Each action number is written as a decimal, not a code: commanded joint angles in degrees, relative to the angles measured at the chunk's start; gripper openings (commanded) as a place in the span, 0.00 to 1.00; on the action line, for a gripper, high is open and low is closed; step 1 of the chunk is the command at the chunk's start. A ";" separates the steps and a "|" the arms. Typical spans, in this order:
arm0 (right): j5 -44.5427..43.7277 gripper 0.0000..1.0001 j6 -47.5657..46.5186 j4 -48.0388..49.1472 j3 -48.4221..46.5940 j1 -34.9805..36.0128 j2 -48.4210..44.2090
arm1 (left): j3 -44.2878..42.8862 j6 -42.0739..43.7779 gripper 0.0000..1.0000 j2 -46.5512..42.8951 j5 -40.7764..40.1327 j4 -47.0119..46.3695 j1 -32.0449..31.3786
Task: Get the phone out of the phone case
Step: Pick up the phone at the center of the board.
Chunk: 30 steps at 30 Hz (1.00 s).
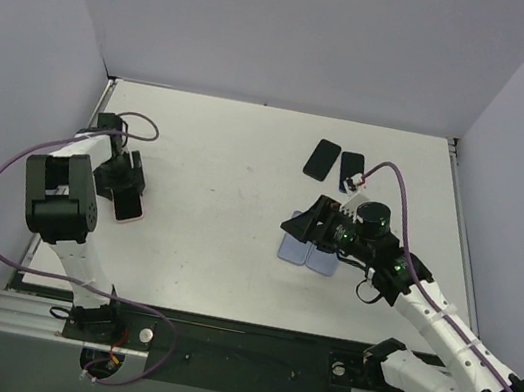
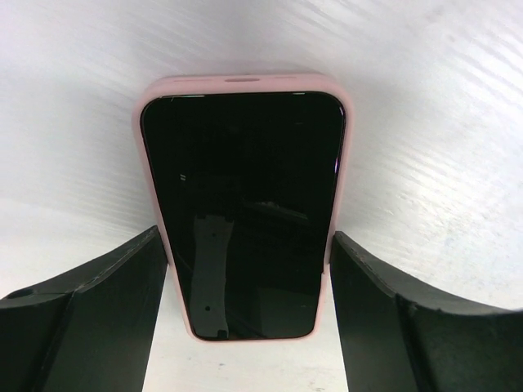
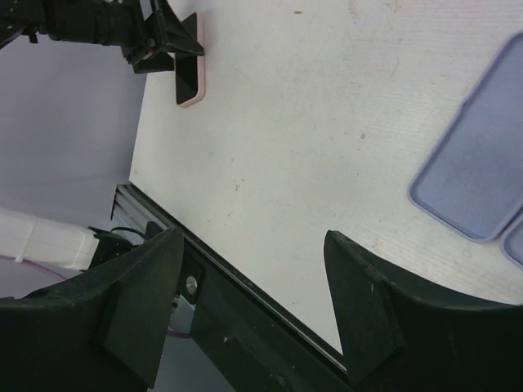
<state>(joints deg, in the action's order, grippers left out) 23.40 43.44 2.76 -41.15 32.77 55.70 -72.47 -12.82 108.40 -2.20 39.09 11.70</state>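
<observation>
The phone in its pink case [image 2: 243,212] lies screen up on the table at the left [image 1: 130,205]. My left gripper [image 2: 247,245] is closed on the phone's far end. One finger [image 2: 122,286] rests against each long edge. In the top view the left gripper [image 1: 127,188] sits over the phone. My right gripper [image 3: 253,245] is open and empty, hovering at the centre right [image 1: 299,225]. The pink-cased phone also shows far off in the right wrist view [image 3: 189,77].
Two empty lavender cases [image 1: 305,255] lie under the right gripper, both partly showing in the right wrist view [image 3: 478,163]. Two bare black phones [image 1: 321,159] [image 1: 351,167] lie at the back right. The table's front rail [image 3: 245,286] runs below the right gripper.
</observation>
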 commanded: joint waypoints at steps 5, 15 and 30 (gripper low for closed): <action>-11.35 0.63 1.91 -8.38 -1.48 2.29 -3.23 | 3.56 -4.48 0.00 -11.26 5.70 -5.69 -4.23; -25.75 0.62 -0.63 -7.25 -2.27 15.01 -1.48 | 19.27 -27.40 0.00 -32.24 29.16 -21.29 -7.04; -44.67 0.62 -10.65 2.85 -7.81 33.49 7.67 | 42.94 -79.81 0.00 -62.95 12.75 -44.19 -37.97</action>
<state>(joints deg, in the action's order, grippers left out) -15.49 35.83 1.96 -47.18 65.73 62.50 -28.60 -80.20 49.54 18.11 3.81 -22.20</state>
